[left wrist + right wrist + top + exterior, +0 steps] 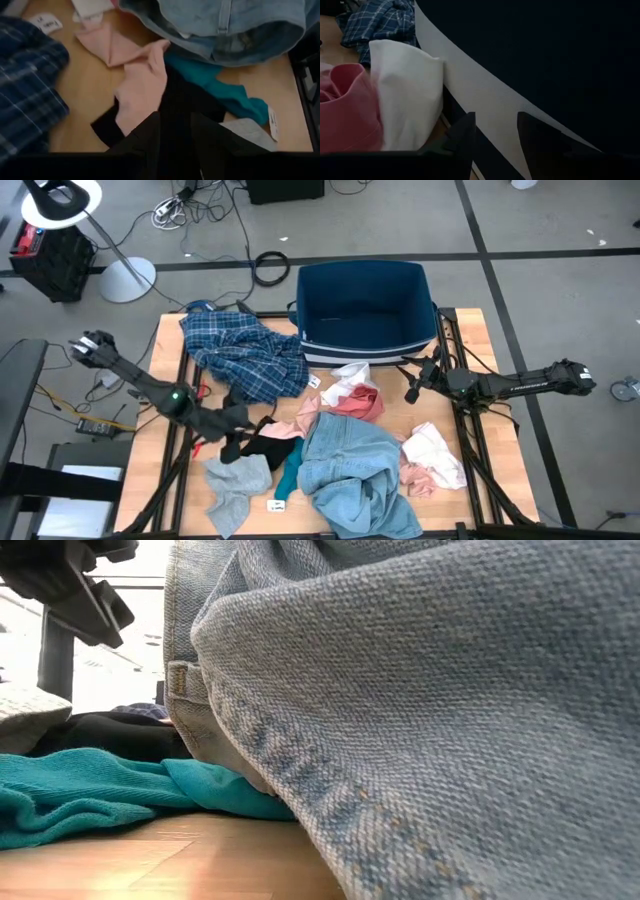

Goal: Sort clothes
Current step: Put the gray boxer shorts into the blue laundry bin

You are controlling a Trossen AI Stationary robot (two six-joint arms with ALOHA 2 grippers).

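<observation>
Only low and left wrist views hide bin (pixel 365 305).

The clothes lie scattered: crumpled plaid shirt (pixel 245 355) near the bin, denim (pixel 350 470) in a heap at the front, black (pixel 265 448), grey (pixel 236 488), pink (pixel 355 402) and white (pixel 435 448) pieces around it.

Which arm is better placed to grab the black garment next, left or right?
Left, probably. The left gripper hangs right over the black garment, its fingers parted above it. The right gripper sits across the table by the blue bin, near the white and pink pieces.
</observation>
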